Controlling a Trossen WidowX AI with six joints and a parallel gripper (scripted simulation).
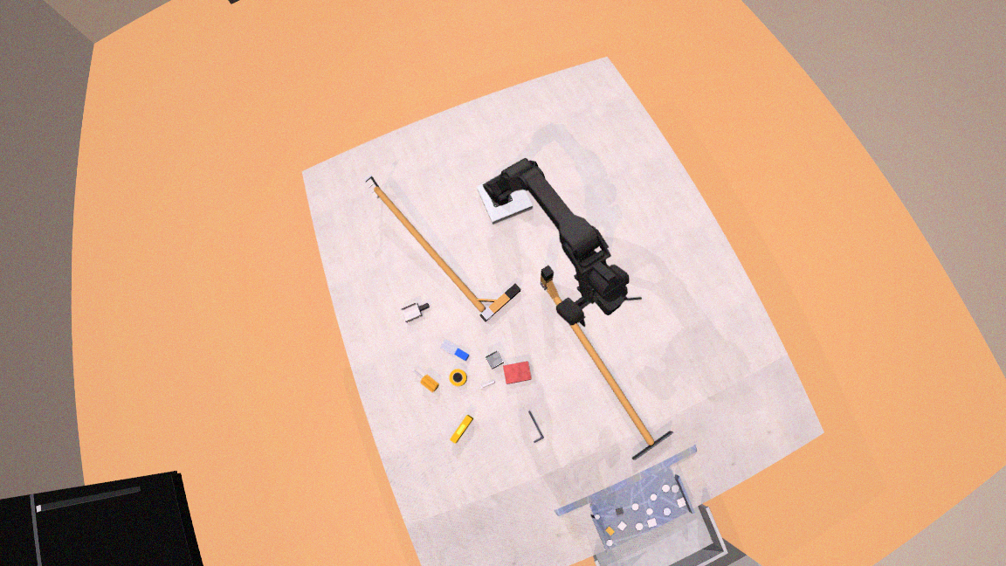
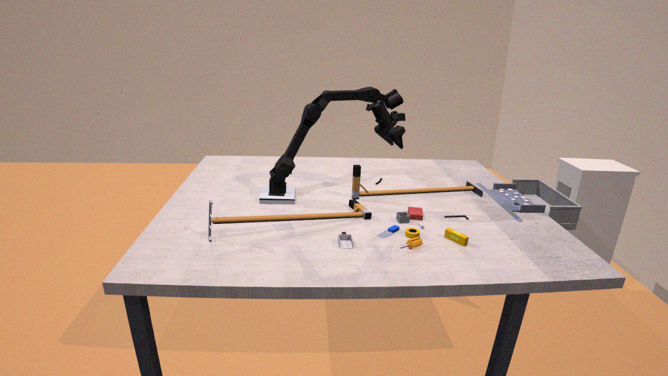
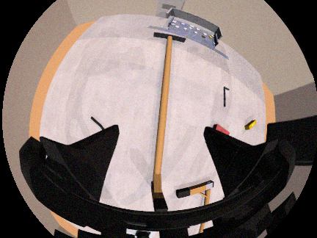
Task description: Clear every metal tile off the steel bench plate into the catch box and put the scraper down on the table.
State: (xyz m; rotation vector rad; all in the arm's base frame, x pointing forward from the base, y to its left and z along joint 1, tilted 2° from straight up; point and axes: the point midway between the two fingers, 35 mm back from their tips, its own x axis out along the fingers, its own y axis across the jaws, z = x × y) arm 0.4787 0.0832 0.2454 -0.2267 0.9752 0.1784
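The long scraper (image 1: 609, 375) (image 2: 415, 190) (image 3: 164, 99) lies on the table, its wide black blade just short of the steel bench plate (image 1: 625, 486) (image 3: 187, 34) and its upright black-tipped grip at the near end. Several small tiles, mostly white, one orange and one dark, such as this white tile (image 1: 635, 507), are spread on the plate. The grey catch box (image 1: 713, 531) (image 2: 565, 214) (image 3: 198, 20) is at its far end; its inside is partly hidden. My gripper (image 2: 396, 144) (image 3: 163, 130) is wide open and empty, well above the scraper, with the handle showing between its fingers in the wrist view.
A second long-handled tool (image 1: 429, 246) (image 2: 289, 217) lies to the side. Near it are a red block (image 1: 517, 372) (image 2: 415, 213), a yellow block (image 1: 461, 428) (image 2: 456, 236), a tape roll (image 1: 458, 377) and an L-shaped key (image 1: 536, 426). A short black bar (image 3: 97, 123) lies across the scraper's other side.
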